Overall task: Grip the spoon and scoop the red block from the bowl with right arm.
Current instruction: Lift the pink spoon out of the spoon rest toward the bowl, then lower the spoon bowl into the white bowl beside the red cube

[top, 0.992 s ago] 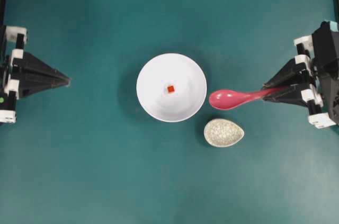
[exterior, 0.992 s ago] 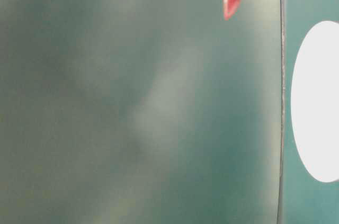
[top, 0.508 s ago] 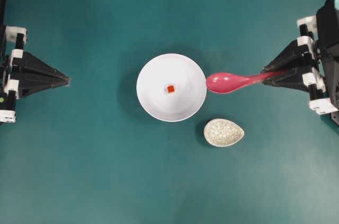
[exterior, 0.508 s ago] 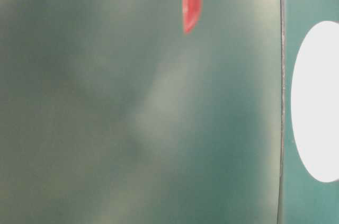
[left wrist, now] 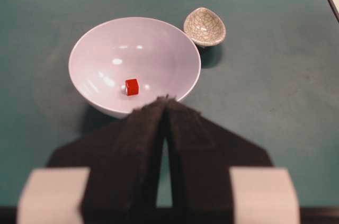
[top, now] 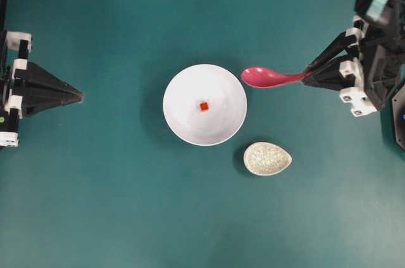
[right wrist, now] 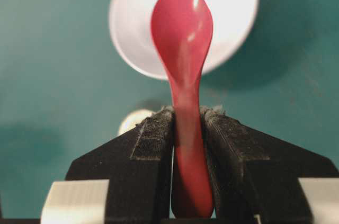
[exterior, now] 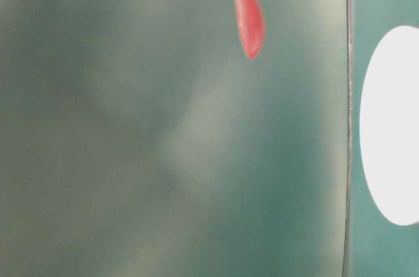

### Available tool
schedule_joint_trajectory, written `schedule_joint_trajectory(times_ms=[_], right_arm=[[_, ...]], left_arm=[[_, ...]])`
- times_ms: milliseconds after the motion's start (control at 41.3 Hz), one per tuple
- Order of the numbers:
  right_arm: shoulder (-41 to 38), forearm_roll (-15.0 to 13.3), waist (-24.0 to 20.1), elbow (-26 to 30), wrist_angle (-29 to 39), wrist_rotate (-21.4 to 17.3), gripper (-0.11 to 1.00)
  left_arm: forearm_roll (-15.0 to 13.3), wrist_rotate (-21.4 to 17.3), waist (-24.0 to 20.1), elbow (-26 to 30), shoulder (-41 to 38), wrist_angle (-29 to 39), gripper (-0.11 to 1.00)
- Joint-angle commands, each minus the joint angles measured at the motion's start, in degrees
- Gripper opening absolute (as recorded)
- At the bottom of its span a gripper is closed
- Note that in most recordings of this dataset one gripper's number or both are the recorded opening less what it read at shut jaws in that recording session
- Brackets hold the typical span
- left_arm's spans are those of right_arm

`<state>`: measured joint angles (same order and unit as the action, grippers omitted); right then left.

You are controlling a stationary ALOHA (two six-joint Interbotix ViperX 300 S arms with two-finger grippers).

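Observation:
My right gripper (top: 310, 75) (right wrist: 186, 113) is shut on the handle of the pink-red spoon (top: 269, 77) (right wrist: 183, 38) (exterior: 247, 15), holding it in the air. The spoon's scoop points left and hangs just right of the upper right rim of the white bowl (top: 179, 128) (left wrist: 180, 49) (right wrist: 233, 17) (exterior: 393, 179). The red block (top: 204, 106) (left wrist: 132, 86) lies at the bottom of the bowl, near its middle. My left gripper (top: 81, 95) (left wrist: 167, 98) rests at the far left, shut with nothing in it, its tips pointing at the bowl.
A speckled beige teardrop-shaped dish (top: 267, 158) (left wrist: 204, 25) sits on the teal table (top: 114, 204) just below and right of the bowl. In the right wrist view a pale bit of that dish (right wrist: 132, 121) shows behind the jaws.
My right gripper has carried the spoon upward in the overhead view and a little left. The scoop went from beside the bowl's lower right to its upper right rim. The left arm stayed still.

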<state>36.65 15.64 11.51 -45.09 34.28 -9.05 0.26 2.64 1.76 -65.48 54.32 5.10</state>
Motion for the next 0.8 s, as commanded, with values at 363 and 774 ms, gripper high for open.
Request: schedule_joint_trajectory(times_ms=[363, 774], right_arm=[[-10.7, -3.6, 0.0, 9.6, 4.0, -0.1, 0.24], [-25.2, -4.8, 0.0, 21.8, 15.5, 0.7, 0.24]], left_arm=[[0.1, -0.1, 0.2, 1.8, -0.2, -0.4, -0.01], [0.4, -0.3, 0.1, 1.7, -0.2, -0.2, -0.01]])
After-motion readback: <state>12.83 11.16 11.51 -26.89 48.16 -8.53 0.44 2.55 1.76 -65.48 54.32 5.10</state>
